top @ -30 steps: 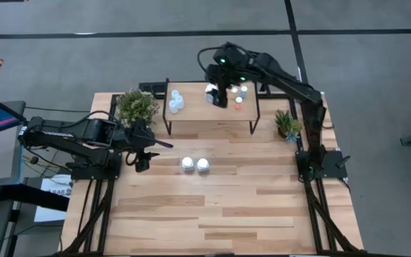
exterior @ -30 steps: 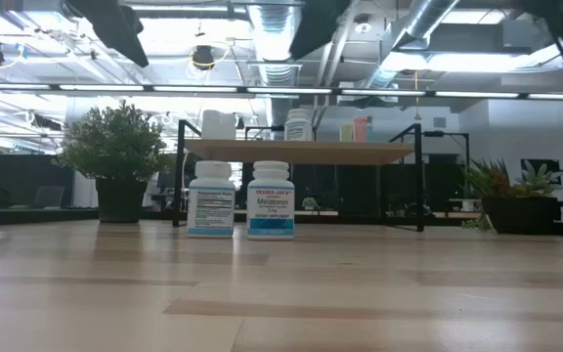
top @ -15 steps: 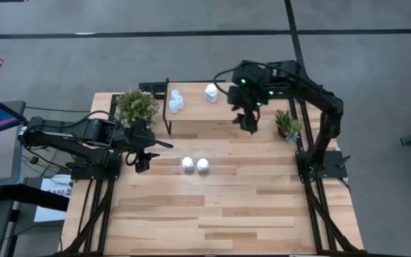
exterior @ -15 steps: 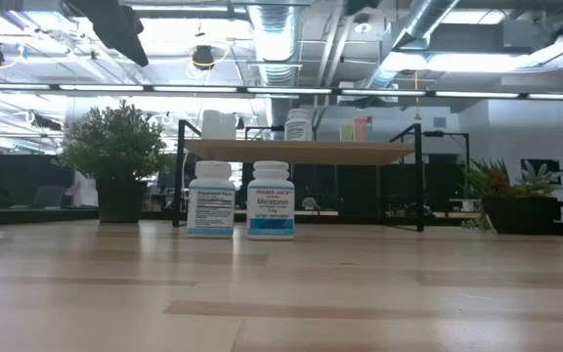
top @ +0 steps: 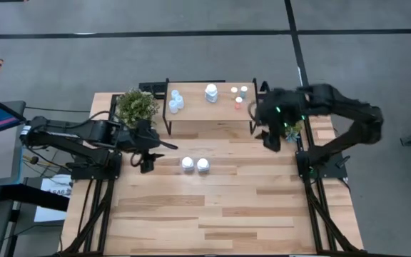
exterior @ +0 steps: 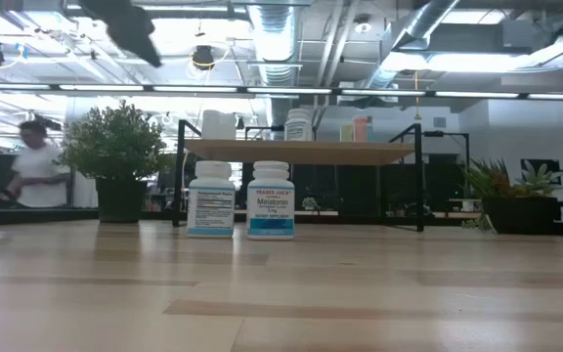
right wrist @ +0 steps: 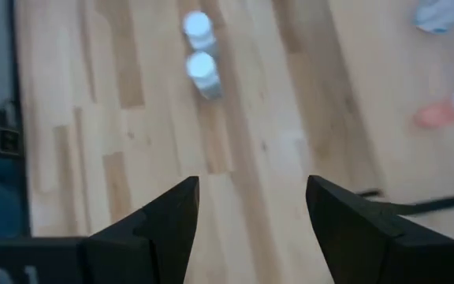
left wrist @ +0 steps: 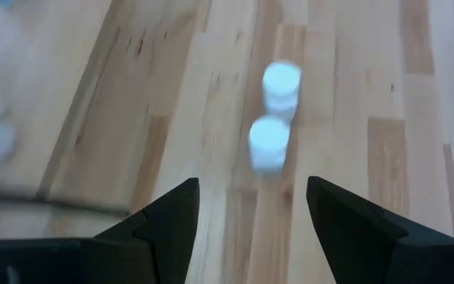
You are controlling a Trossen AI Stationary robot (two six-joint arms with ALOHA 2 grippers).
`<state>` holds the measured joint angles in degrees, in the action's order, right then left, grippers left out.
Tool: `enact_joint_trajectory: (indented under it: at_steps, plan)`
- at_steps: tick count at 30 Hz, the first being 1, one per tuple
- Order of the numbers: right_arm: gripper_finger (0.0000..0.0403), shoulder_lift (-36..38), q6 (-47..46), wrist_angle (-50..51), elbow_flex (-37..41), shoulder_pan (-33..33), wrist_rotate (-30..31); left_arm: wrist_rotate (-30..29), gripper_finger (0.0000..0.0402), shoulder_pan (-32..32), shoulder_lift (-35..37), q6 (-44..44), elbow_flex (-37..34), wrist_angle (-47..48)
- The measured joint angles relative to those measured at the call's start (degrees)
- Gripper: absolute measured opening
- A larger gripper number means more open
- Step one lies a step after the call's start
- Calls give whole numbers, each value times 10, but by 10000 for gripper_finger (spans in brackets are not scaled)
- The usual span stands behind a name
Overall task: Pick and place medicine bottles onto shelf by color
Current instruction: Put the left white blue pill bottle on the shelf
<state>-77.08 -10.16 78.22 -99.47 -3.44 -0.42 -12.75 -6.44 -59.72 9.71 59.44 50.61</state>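
— Since the earlier frame the right gripper (top: 270, 140) has swung off the shelf (top: 198, 108) to its right end, beside the small succulent (top: 288, 126); its fingers are spread and hold nothing.

— And the left gripper (top: 148, 161)?

— It has edged toward the two white bottles (top: 195, 165), with fingers spread and nothing between them. In its wrist view those bottles (left wrist: 274, 138) sit straight ahead on the table (top: 212, 214).

— What's on the shelf?

— Three pale-blue bottles (top: 175, 101) at the left end, one white bottle (top: 211, 92) in the middle, three tiny bottles (top: 239, 95) at the right. A leafy plant (top: 135, 107) stands left of it.

— So which step?

— Probably the fetch of the next white bottle. The left gripper would need to close in on the nearer one, straddle it, pinch, then carry it to the shelf's middle.

— A blurred person (exterior: 35, 176) shows far off in the room.
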Motion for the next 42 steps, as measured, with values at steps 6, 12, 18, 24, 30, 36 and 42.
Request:
enact_joint_trajectory:
  at_steps: [6,12,18,24,30,36,42]
  plan:
    - [255,101,-98,-142,177,78,33,33,222,0,-98,-64,0,-116]
    - [255,133,-184,-174,257,123,60,36,222,3,-174,-49,0,-143]
    - [255,133,-198,-176,272,144,66,66,222,7,-227,-29,0,-143]
    - [255,132,-195,-174,276,142,66,82,223,8,-269,-26,0,-136]
    - [255,131,-185,-174,276,142,66,45,223,21,-274,-31,47,-82]
    - [255,131,-183,-174,276,142,66,65,223,50,-274,-15,62,-58]
    - [255,131,-178,-174,276,142,66,58,222,54,-274,-48,62,-62]
